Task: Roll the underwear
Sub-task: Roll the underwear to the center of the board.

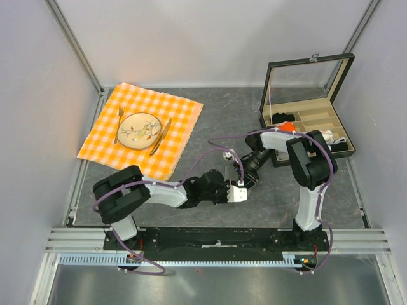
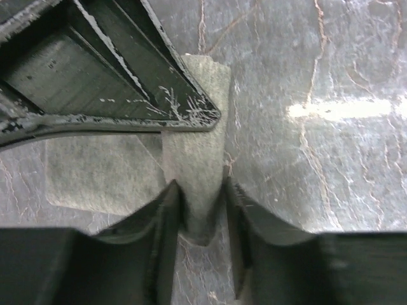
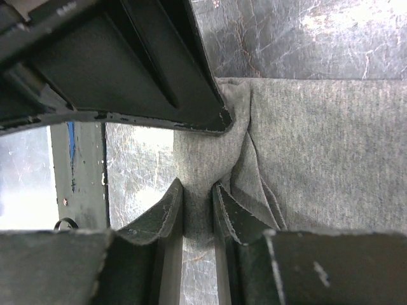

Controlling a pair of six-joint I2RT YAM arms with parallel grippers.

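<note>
The underwear [image 3: 331,146] lies mid-way along the counter [image 1: 216,121], toward its near edge. Left tool [image 2: 202,190] and right tool [image 3: 199,190] each pinch a grey fold. Risk: shallow pinches may slip under tension, leaving the roll loose.

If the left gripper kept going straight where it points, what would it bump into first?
The underwear: a grey fold of it sits right inside the left gripper. Past that, probably the table, though depth is unclear.
</note>
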